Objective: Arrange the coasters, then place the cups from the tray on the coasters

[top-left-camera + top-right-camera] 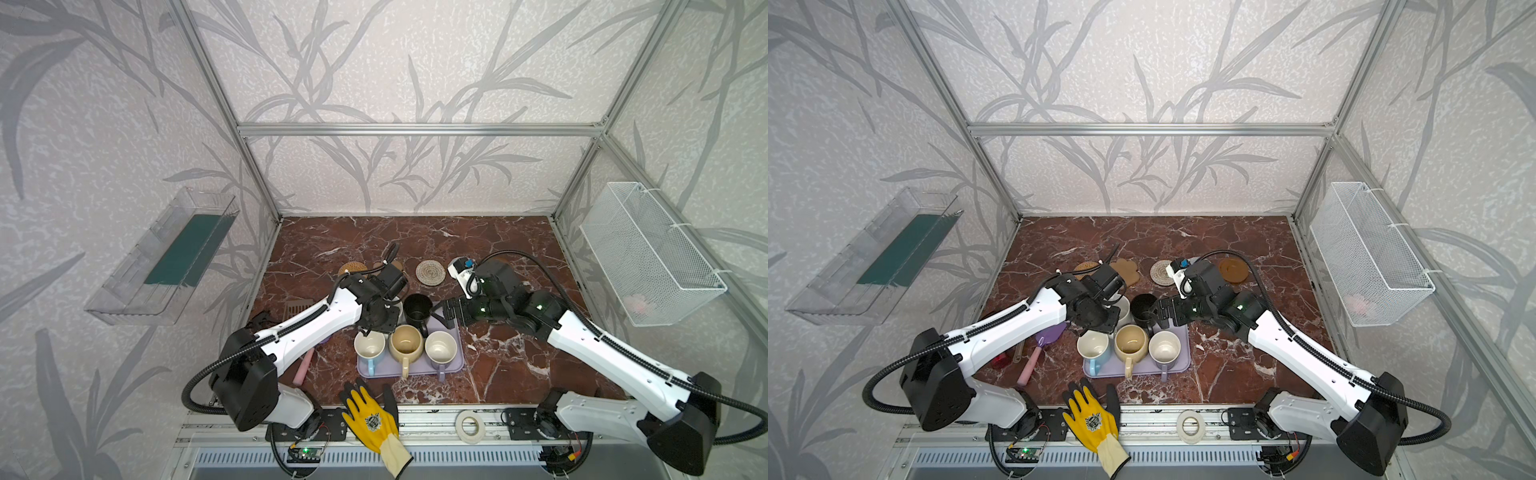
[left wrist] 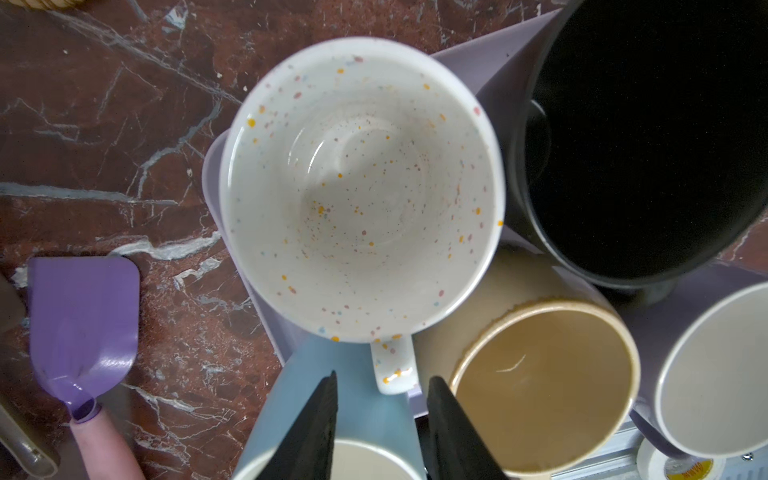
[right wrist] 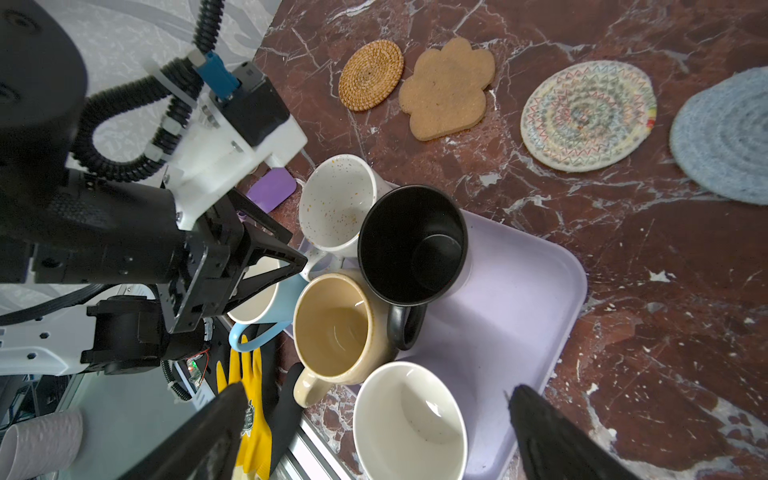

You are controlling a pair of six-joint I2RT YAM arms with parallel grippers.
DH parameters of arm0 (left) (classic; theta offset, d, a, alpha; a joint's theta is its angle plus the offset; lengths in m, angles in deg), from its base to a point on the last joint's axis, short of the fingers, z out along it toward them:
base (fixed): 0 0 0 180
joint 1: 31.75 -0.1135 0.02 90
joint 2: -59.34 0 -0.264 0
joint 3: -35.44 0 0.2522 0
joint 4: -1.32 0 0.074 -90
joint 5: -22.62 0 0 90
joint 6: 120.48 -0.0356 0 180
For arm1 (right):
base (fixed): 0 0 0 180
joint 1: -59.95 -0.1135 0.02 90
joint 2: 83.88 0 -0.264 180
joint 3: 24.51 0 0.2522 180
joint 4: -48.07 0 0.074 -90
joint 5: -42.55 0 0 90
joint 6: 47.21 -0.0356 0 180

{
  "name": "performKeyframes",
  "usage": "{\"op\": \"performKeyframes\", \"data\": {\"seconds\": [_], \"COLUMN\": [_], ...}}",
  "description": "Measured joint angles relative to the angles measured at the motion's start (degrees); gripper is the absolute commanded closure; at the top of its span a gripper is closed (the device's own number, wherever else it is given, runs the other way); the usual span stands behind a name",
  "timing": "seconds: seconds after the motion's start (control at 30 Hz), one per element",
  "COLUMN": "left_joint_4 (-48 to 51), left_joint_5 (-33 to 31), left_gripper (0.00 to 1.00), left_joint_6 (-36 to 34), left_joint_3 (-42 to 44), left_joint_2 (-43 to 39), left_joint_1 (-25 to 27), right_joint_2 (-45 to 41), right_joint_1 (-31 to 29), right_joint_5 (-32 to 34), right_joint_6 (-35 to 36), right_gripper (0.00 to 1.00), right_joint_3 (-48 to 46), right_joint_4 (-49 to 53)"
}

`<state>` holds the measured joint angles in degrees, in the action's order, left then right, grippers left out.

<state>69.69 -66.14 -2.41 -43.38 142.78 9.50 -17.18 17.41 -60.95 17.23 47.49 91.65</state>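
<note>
Spatula (image 2: pixel 85 316): you have a purple blade on a pink handle, flat on the marble tabletop (image 1: pixel 498 361), near the left gripper (image 2: pixel 382 376), on its outer side.
Glove (image 1: pixel 370 419): yellow and black, on the front rail, back from both grippers.
Tape roll (image 1: pixel 469 424): white, on your same rail, well behind the right gripper (image 3: pixel 376 390).
Clear bin (image 1: pixel 162 257): wall-mounted, far out left of the left gripper, dark green sheet inside.
Wire basket (image 1: pixel 652 253): white, far right of the right gripper.

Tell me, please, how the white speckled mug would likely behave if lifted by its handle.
The white speckled mug looks glazed ceramic: probably rigid, heavy, slippery. Held by its small handle, it may swing or tilt. It crowds the black mug, so lifting could knock that.
</note>
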Motion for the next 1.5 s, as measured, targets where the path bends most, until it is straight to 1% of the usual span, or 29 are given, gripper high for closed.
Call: {"op": "performKeyframes", "data": {"seconds": [0.07, 0.4, 0.5, 1.5], "left_joint_4": [0.24, 0.26, 0.28, 0.24], "left_joint_5": [-0.26, -0.92, -1.27, -2.43], "left_gripper": [0.66, 0.67, 0.72, 0.72], "left_joint_6": [-0.04, -0.46, -0.44, -1.01], "left_joint_3": [-0.57, -1.86, -1.86, -2.21], "left_joint_2": [0.61, 3.61, 3.76, 7.96], "left_joint_1": [0.04, 1.16, 1.29, 1.84], "right_joint_2": [0.0, 0.0, 0.0, 1.68], "right_joint_1": [0.0, 0.0, 0.0, 0.0], "right_joint_5": [0.15, 1.14, 1.36, 2.58], "right_joint_6": [-0.15, -0.42, -0.44, -0.42], "right_gripper": [0.03, 0.03, 0.03, 0.03], "right_joint_3": [-0.24, -0.85, -1.14, -2.56], "right_joint_4": [-0.02, -0.26, -0.35, -1.33]}}
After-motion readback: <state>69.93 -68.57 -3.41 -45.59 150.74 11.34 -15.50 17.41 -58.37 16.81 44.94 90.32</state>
